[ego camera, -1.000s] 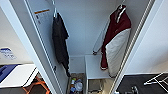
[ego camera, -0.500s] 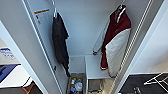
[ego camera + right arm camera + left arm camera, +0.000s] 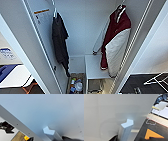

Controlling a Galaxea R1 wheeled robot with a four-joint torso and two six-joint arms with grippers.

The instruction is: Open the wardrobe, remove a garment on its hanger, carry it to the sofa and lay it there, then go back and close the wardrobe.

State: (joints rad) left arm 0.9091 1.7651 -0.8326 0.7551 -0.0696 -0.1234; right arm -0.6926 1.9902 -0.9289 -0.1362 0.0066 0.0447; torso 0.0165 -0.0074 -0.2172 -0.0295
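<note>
A: Head view. What occupies the wardrobe (image 3: 82, 27), and how do its doors stand?

B: Both doors stand swung wide. The left inner wall carries an orange-topped label (image 3: 42, 15) near its upper edge; the right door (image 3: 140, 50) runs diagonally along the other side of the opening. Inside, the garment (image 3: 115, 42), maroon with a white sleeve, hangs at the right of the wardrobe interior, close to the right door. Its hanger (image 3: 120, 7) shows as a thin white shape at the collar. A dark shirt (image 3: 60, 42) hangs at the left of the interior, just beside the left door, on a white hanger (image 3: 55, 12) of its own.

A: And lower in the wardrobe?

B: A white shelf (image 3: 93, 66) lies under the garment's hem. Beside it, below the dark shirt, an open compartment holds small mixed items (image 3: 75, 86), too blurred to identify.

A: Left wrist view?

B: A white door handle (image 3: 125, 128) projects from a white wardrobe panel (image 3: 111, 110). Past the panel's edge lie a dark floor and a pale chair (image 3: 159, 106). Whether the left fingers are clenched or released cannot be told.

A: Right wrist view?

B: A matching white handle (image 3: 50, 131) stands out from a pale door face (image 3: 43, 109). The state of the right fingers likewise cannot be told
</note>
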